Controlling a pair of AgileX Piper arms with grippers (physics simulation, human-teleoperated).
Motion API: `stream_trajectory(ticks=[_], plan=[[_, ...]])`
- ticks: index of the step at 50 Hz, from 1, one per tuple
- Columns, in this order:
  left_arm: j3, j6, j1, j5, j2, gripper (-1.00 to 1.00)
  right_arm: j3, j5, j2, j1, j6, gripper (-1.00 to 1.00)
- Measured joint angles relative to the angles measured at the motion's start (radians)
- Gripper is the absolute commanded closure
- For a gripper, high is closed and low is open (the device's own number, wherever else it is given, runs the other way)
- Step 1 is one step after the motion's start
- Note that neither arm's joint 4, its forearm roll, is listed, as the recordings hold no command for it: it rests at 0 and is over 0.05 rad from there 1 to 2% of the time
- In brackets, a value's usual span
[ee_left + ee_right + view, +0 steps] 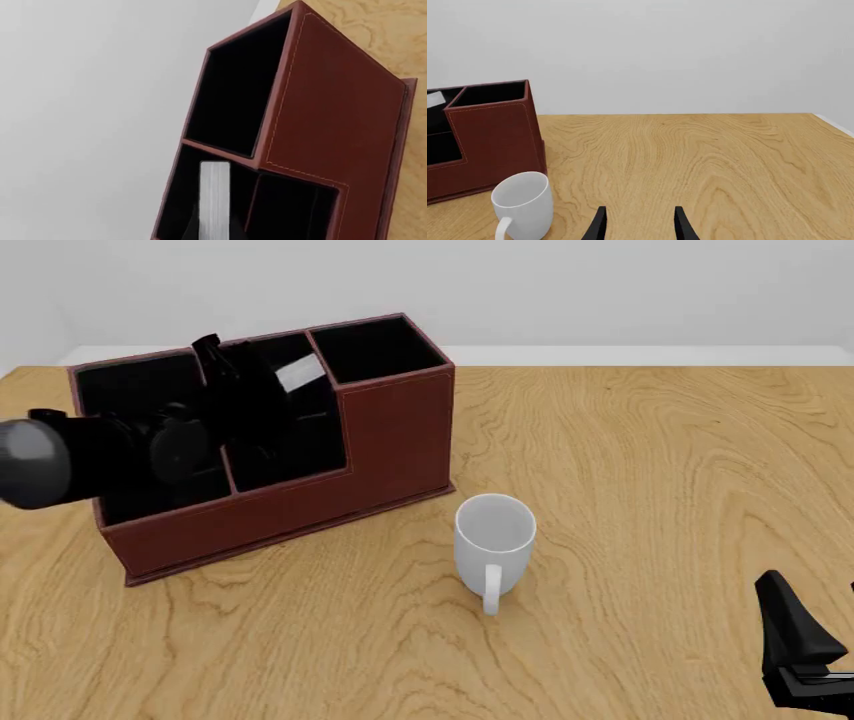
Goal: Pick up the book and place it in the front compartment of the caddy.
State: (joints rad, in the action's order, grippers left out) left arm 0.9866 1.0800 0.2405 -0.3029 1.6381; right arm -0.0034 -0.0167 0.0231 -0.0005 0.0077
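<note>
Left wrist view: book (pixel 215 197) held over caddy (pixel 333 130) by left gripper. Right gripper (pixel 639 225) spread, empty, near mug (pixel 524 204).

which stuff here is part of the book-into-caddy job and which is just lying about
Part of the job:
- small black hardcover book with white page edges, held over the caddy
- reddish-brown leather-look caddy with black lining
- left gripper, carrying the book

Just lying about:
- white ceramic mug, on the wooden table
- right gripper, open and idle
</note>
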Motion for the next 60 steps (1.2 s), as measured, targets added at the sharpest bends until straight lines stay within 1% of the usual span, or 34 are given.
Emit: stream_trajectory(ticks=[12,13,32,49,60], plan=[[0.004,0.021,-0.01,-0.022,0.032,1.0,0.0,0.0,0.0,0.0,0.0,-1.0],[0.005,0.023,-0.013,-0.025,0.036,-1.0,0.0,0.0,0.0,0.0,0.0,-1.0],[0.039,0.048,-0.044,-0.002,0.053,-1.0,0.0,0.0,0.0,0.0,0.0,-1.0],[0.034,0.053,-0.051,0.01,0.036,-1.0,0.0,0.0,0.0,0.0,0.0,-1.0],[0.016,0.055,-0.049,0.023,-0.003,-1.0,0.0,0.0,0.0,0.0,0.0,-1.0]])
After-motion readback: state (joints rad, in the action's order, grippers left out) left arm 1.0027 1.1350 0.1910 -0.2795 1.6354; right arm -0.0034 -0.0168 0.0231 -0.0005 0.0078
